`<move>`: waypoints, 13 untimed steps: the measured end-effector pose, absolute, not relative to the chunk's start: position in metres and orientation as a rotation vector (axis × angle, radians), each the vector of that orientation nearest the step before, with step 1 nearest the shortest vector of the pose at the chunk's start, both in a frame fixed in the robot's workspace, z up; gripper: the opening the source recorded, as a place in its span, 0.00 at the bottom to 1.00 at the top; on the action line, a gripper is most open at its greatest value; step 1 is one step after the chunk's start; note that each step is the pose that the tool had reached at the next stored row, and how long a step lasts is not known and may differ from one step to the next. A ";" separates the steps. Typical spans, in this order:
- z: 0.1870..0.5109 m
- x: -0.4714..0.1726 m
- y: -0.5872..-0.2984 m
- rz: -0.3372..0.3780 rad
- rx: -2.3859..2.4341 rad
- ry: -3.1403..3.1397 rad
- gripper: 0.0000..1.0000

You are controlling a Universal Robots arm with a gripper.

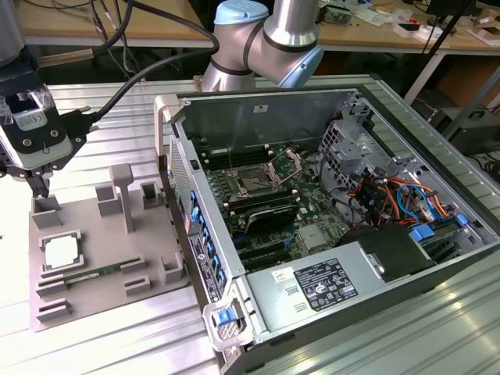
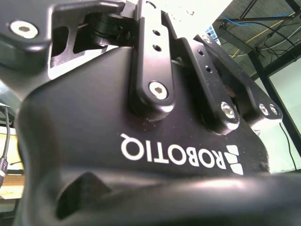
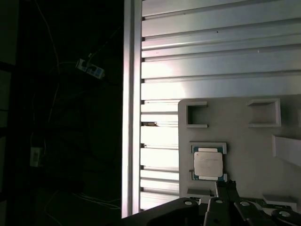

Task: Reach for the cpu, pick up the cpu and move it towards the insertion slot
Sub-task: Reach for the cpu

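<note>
**Ribbed table (image 1: 117, 348) carrying a fixture plate (image 1: 105, 301) with the cpu (image 1: 61, 251), beside an open computer case (image 1: 266, 109)**

Silver slatted aluminium table surface fills the foreground of the exterior view.

At the exterior view's left, a black gripper (image 1: 37, 187) with a clear-and-white housing hangs over the far left corner of the flat grey fixture plate. Its tip is just beside a small upright grey block (image 1: 47, 205). The gripper looks closed, narrowing to a single point, and it holds nothing.

Nearer the camera on the same plate lies the cpu, a small thin square chip with a whitish-silver metal top. It rests flat in a shallow raised frame, apart from the gripper. Just in front of it, a long thin green memory stick (image 1: 86, 275) lies along the plate.

In the first wrist view, the cpu (image 3: 208, 164) sits in its frame on the plate (image 3: 249, 150). It is close to the gripper (image 3: 225, 186) but untouched.

Further right in the exterior view, the grey metal computer case lies on its side with a green motherboard (image 1: 312, 199) exposed. On the board is the insertion slot (image 1: 254, 182), a square dark socket framed in silver metal. It is well apart from the cpu, beyond the case wall.

Right of the slot are a silver finned square heatsink (image 1: 312, 237) and a grey power supply box (image 1: 324, 285) with a white label. Orange and blue cables (image 1: 398, 195) lie further right.

Behind the case rises the silver and pale-blue robot arm (image 1: 269, 35).
</note>
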State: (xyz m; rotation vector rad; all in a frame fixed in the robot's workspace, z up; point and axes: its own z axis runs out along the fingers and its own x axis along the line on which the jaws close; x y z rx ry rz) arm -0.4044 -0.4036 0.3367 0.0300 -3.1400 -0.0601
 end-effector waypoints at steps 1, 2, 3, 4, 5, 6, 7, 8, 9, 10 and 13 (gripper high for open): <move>0.336 -0.404 -0.404 -0.060 0.030 -3.140 0.11; 0.336 -0.404 -0.404 -0.060 0.030 -3.140 0.11; 0.336 -0.404 -0.404 -0.060 0.030 -3.140 0.11; 0.335 -0.404 -0.404 -0.060 0.030 -3.140 0.11; 0.335 -0.404 -0.404 -0.060 0.030 -3.140 0.11; 0.335 -0.404 -0.404 -0.060 0.030 -3.140 0.11; 0.334 -0.404 -0.404 -0.060 0.030 -3.140 0.11; 0.334 -0.404 -0.404 -0.060 0.030 -3.140 0.11; 0.334 -0.404 -0.404 -0.060 0.030 -3.140 0.11; 0.334 -0.404 -0.404 -0.060 0.030 -3.140 0.11; 0.333 -0.404 -0.404 -0.060 0.030 -3.140 0.11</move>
